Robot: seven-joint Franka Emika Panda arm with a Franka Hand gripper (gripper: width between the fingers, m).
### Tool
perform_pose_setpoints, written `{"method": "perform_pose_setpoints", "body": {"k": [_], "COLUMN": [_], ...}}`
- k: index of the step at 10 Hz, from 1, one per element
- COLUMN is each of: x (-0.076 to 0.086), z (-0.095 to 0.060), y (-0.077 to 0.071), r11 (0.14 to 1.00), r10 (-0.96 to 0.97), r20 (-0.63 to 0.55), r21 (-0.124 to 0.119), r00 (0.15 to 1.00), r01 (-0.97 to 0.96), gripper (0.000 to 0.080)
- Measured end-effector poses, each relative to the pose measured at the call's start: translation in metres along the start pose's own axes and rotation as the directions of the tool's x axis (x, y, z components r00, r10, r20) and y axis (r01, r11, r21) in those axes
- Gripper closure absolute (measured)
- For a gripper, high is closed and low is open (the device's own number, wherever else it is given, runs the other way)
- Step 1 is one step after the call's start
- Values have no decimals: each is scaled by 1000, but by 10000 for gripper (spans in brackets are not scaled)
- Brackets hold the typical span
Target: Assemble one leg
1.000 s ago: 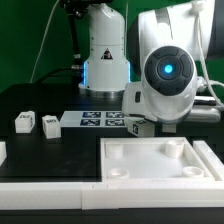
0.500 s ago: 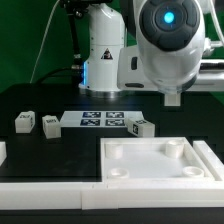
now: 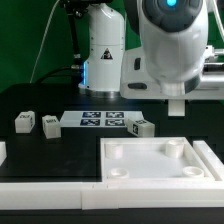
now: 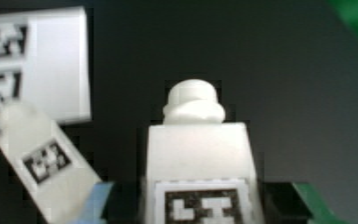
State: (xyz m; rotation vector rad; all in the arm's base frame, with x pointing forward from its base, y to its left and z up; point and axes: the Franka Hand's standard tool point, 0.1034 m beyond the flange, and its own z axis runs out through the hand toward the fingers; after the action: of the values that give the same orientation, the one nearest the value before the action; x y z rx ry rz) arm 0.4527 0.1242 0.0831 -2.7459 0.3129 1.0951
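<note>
Two blocks, exterior view's left: far-left block (image 3: 23, 122) and tagged block (image 3: 49, 125) lay on the black table (image 3: 40, 140), well apart from the work. I read them as stock parked out of the arm's sweep. Too small to say whether they were legs.
Marker board (image 3: 100, 121): flat on the table between those blocks and the spare leg, carrying tags only. A reference, not a part.
Spare leg (image 3: 142, 127): lay just beside the board's right end with a tag face showing, clear of the claw.
Panel (image 3: 160, 160): rim up, in front of the board, corner holes exposed. I judged it sat that way so a leg could go straight down into a hole.
Leg (image 4: 197, 150): in the claw, off the table. The wrist view showed its tag face toward the camera and its rounded peg pointing away from the hand. My guess was that the grip sat at the tag end to leave the peg end free for insertion.
Gripper (image 3: 177, 104): narrow, clamped on the leg, with a pad on each side of it in the wrist view. In the exterior view only a pale stub hung under the hand, and I couldn't split finger from leg there.
Arm pose: hand high above the table, pointing down, toward the exterior view's right. It looked to be above the panel's far right corner, but I couldn't confirm the depth.
</note>
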Motion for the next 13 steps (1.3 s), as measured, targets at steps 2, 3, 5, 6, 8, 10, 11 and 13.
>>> {"method": "perform_pose_setpoints", "body": {"k": [2, 3, 5, 6, 8, 10, 11, 13], "x": [14, 20, 31, 31, 25, 21, 20, 21], "z": [10, 8, -18, -27, -48, -74, -73, -72], "y": [11, 16, 19, 19, 16, 7, 6, 6], "r11": [998, 996, 990, 990, 989, 989, 989, 989], "r10": [-56, -84, -141, -142, -141, -129, -131, -131], "r20": [-212, -258, -460, -537, -659, -765, -754, -752], "r21": [-36, -51, -67, -66, -63, -52, -52, -53], "r00": [976, 963, 877, 831, 739, 631, 644, 646], "r01": [50, 74, 124, 127, 132, 139, 139, 139], "gripper": [511, 511, 511, 511, 511, 511, 511, 511]}}
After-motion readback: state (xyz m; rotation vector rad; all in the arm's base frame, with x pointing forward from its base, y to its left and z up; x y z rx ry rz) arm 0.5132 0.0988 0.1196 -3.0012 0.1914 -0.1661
